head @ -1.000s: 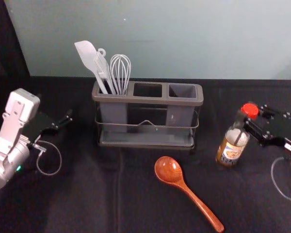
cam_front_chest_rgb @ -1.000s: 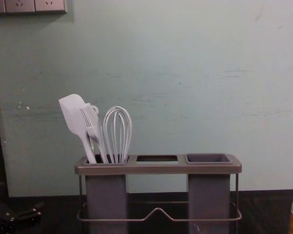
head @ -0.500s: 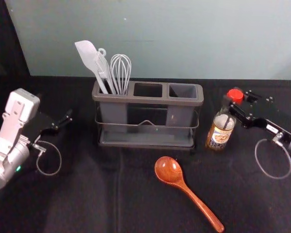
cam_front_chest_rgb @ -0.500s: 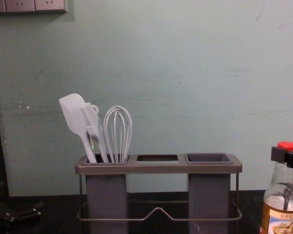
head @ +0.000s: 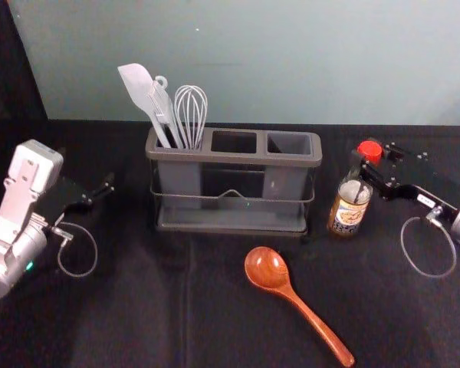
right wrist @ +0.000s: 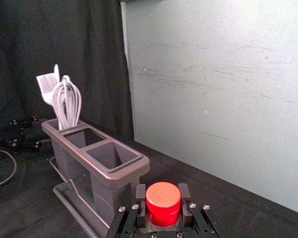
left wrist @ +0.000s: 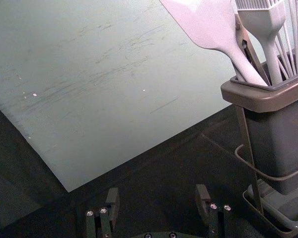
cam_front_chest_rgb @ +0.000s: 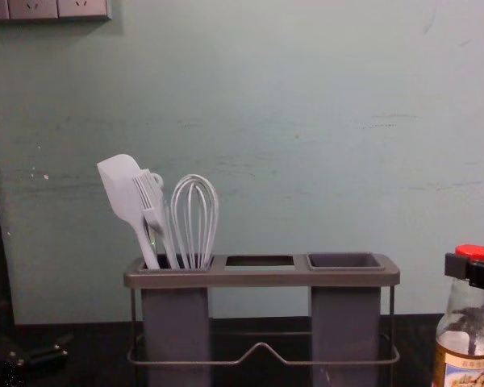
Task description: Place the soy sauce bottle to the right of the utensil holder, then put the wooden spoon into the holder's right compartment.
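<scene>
Bottle [head: 349, 215] nearer holder [head: 230, 159], apart, right gripper [head: 367, 159] at neck [cam_front_chest_rgb: 468, 300], left gripper [head: 103, 188] opposite

From where I stand, the right pincer [head: 363, 167] partly hides the neck of the bottle [head: 354, 189], and I can't tell whether the base touches the bench [head: 146, 307]. The chest view's lower edge crops that base and the foot of the holder [head: 238, 158]. The label's [head: 347, 218] small print is too tiny to read in the head view. Down in the left compartment, the lower ends of the spatula [head: 140, 87], brush [head: 163, 111] and whisk [head: 190, 115] are out of sight.
</scene>
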Tool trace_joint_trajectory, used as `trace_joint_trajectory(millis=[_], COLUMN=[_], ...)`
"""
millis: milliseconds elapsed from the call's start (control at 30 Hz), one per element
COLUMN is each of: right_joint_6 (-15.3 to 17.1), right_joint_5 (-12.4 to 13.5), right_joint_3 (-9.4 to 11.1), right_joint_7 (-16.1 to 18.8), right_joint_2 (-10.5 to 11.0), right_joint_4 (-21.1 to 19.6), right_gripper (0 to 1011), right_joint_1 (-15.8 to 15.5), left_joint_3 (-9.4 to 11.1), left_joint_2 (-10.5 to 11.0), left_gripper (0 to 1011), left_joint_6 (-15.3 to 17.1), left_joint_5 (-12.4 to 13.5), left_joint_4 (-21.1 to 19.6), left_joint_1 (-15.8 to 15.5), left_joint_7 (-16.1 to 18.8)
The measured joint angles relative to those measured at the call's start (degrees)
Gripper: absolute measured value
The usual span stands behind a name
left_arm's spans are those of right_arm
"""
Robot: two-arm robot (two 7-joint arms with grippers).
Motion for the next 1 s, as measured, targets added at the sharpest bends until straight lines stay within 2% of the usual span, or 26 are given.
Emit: trace_joint_trajectory(millis=[433,767,1000], right_joint_6=[-0.7,-0.8,-0.8], right_joint_5=[-1.2,-1.1,-1.0], right_joint_3=[-0.5,-0.5,-0.4], right_joint_7=[0.5,0.6,0.6], right_joint_2=[-1.7,-1.6,-1.5], right_joint_4=[3.5,3.4,3.3], right_gripper=[392,395,603], right_joint_1=[2.2,2.1,2.0], left_joint_3=[0.0,0.0,0.0], left_joint_2=[0.0,0.0,0.0], left_gripper=[1005,1005,1005], left_joint_6=[0.0,0.0,0.0], left_joint_5=[0.0,0.0,0.0], left_joint_4=[0.0,0.0,0.0], left_joint_1=[0.0,0.0,0.0], left_joint_7=[0.0,0.0,0.0])
